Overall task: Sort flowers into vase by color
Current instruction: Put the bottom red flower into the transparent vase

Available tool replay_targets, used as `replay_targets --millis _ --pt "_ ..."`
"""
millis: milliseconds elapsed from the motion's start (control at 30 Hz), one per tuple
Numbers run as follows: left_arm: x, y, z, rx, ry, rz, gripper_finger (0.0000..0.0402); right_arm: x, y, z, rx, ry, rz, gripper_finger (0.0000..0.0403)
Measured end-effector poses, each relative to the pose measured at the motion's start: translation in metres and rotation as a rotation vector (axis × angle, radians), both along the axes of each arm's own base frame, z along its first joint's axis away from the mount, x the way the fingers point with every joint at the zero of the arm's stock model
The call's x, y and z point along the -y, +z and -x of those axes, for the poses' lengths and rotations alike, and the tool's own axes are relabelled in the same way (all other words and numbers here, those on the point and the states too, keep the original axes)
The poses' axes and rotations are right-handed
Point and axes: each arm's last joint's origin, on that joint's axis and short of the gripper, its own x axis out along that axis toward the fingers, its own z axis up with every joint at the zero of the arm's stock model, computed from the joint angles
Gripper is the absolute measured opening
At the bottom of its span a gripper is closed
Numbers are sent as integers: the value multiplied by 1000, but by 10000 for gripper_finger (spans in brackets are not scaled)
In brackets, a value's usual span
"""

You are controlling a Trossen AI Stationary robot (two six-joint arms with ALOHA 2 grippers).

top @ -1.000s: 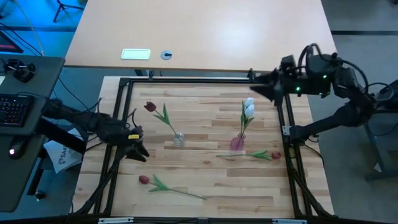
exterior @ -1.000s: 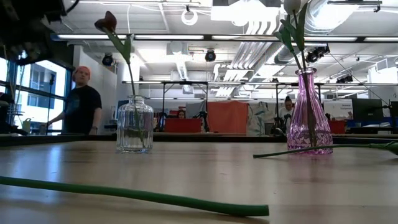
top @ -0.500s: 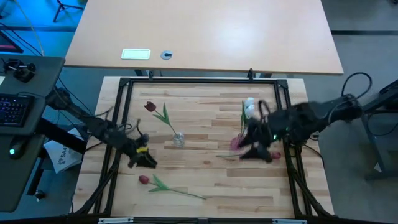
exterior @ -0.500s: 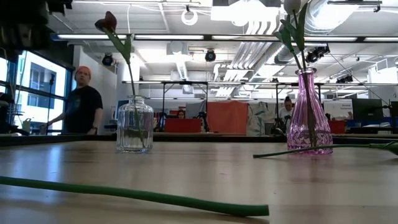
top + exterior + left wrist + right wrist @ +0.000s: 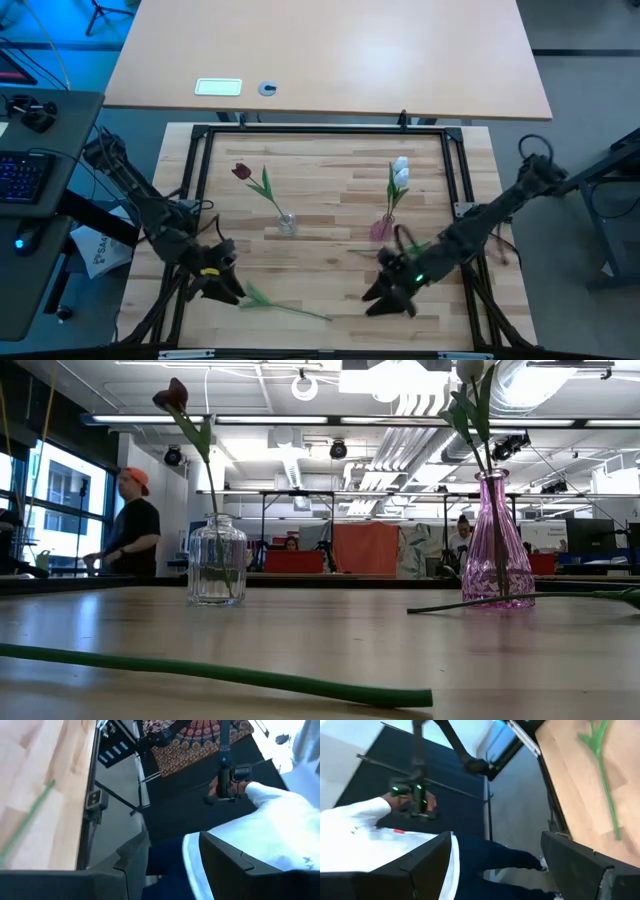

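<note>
In the high view a clear vase (image 5: 287, 224) holds one dark red tulip (image 5: 240, 171), and a pink vase (image 5: 382, 229) holds two white tulips (image 5: 400, 171). One flower lies near the near-left; its stem (image 5: 290, 307) shows, but my left gripper (image 5: 222, 285) covers its head. Another flower's stem (image 5: 365, 250) lies by the pink vase, its head under my right arm. My right gripper (image 5: 380, 297) hovers near the table's near edge. Both grippers are open: left gripper (image 5: 172, 840), right gripper (image 5: 497, 837). Neither shows in the low view.
A black frame (image 5: 320, 129) borders the wooden work area. In both wrist views a person in a white sleeve (image 5: 280, 820) stands beyond the near edge holding a controller. A person (image 5: 130, 525) walks in the room behind. A large table (image 5: 330, 50) lies beyond the far edge.
My right arm has swung from the far-right corner past the pink vase down toward the near edge. My left gripper has moved toward the near edge and now covers the near-left flower's head. The flowers and vases have stayed in place.
</note>
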Motion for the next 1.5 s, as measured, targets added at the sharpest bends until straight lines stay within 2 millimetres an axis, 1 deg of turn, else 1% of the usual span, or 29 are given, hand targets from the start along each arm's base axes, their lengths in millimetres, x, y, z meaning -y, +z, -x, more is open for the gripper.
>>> replay_targets --millis 200,367,500,600,733,833,1033,1100,1200,1333,1500 --pt "-16 7 14 95 -13 -165 161 -34 -24 -53 -72 -18 64 304" --pt "-26 7 22 135 -16 -293 161 -54 -55 -99 -190 -45 152 304" --pt "-28 2 24 113 -31 -352 161 -65 -77 -130 -275 -21 241 304" --pt "-28 1 24 113 -38 -374 161 -68 -93 -150 -323 0 319 304" --pt "-27 1 23 130 -44 -393 161 -70 -106 -174 -331 15 390 304" --pt "-28 1 23 130 -24 -401 161 -73 -119 -189 -312 50 473 304" --pt "-30 2 21 145 71 -427 161 -73 -152 -215 -232 59 737 304" --pt "-30 3 21 143 93 -413 161 -72 -164 -222 -225 68 786 304" --pt "-30 3 21 142 98 -405 161 -69 -176 -230 -226 60 813 304" --pt "-31 3 20 125 131 -385 161 -66 -190 -235 -231 43 868 304" --pt "-33 3 19 122 210 -393 161 -66 -199 -234 -238 -18 945 300"
